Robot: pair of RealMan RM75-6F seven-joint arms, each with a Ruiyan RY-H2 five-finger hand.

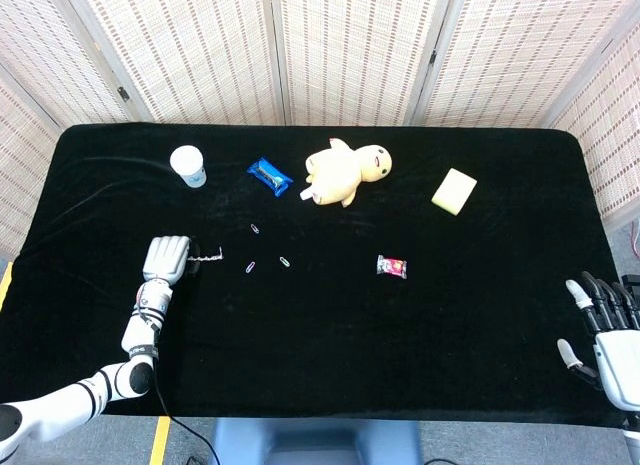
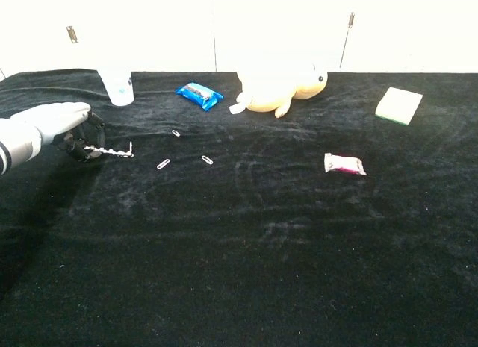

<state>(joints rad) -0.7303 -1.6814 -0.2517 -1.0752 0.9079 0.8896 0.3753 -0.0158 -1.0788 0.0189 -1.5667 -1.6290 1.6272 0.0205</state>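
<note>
My left hand [image 2: 66,123] is curled over one end of a thin, knobbly stick, pinching it low on the table [image 1: 330,325]; the stick juts out to the hand's right. Three loose clips [image 2: 163,164] lie just beyond its free end, with the white cup [image 1: 187,166] further out ahead. I judge the hold thin, so I'd draw the stick slowly and keep the fingertips low, so it doesn't slip or snag on the cloth. My right hand [image 1: 603,335] rests released, fingers apart, well off at the near table edge.
</note>
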